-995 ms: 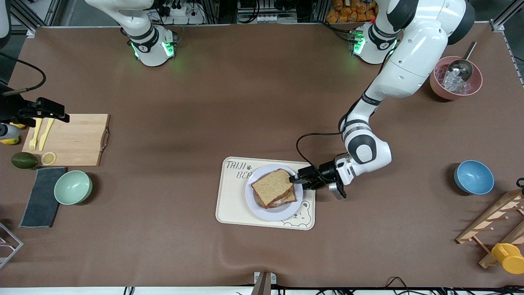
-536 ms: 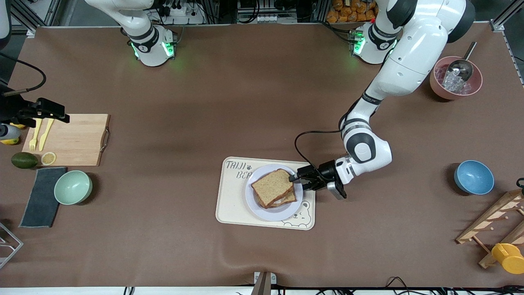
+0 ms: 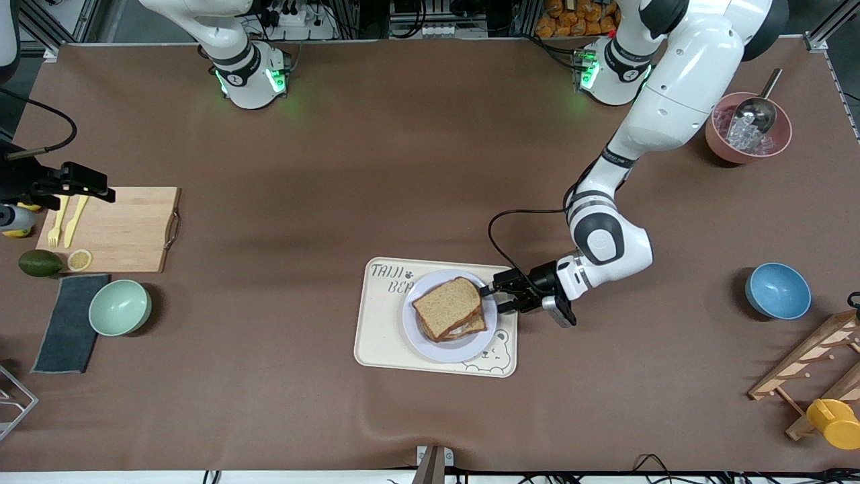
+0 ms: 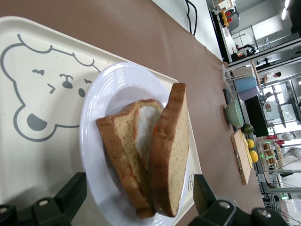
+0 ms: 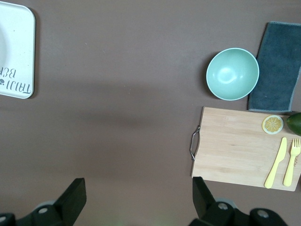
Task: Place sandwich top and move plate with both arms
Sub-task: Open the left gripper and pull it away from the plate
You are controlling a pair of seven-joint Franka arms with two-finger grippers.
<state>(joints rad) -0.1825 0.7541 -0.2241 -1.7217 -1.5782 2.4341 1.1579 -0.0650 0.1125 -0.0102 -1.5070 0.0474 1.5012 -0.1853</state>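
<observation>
Brown matting covers the whole worktop (image 3: 403, 168), and nearest the front camera sits the cream bear-printed tray (image 3: 383, 336) with the plate (image 3: 463, 349) resting on it. On that plate the sandwich top (image 3: 449, 304) already lies over the egg slice (image 4: 123, 155), a bit askew, so I judge the first half of the job done.

My left gripper (image 3: 488, 299) hangs low just beside the plate's rim at the left arm's end of the tray, fingers (image 4: 70, 195) spread wide, nothing between them. From my left wrist I look straight along the sandwich, white egg showing between the two slices, and my fingertips frame it without touching.

What is left, as I read it: the plate is not yet lifted or shifted off the tray, and that wants both arms on it.

Farther back, toward the right arm's end of the worktop, my right gripper (image 3: 74, 181) hovers over the edge of the wooden cutting board (image 3: 121, 228), fingers (image 5: 73, 197) open and empty too; that arm waits. Below it I see the yellow knife (image 5: 275, 162) and fork (image 5: 292, 162), a lemon slice (image 5: 273, 124), the mint bowl (image 5: 232, 74) and a dark cloth (image 5: 277, 66). It has the whole stretch to the plate to cover before any shared lift.
</observation>
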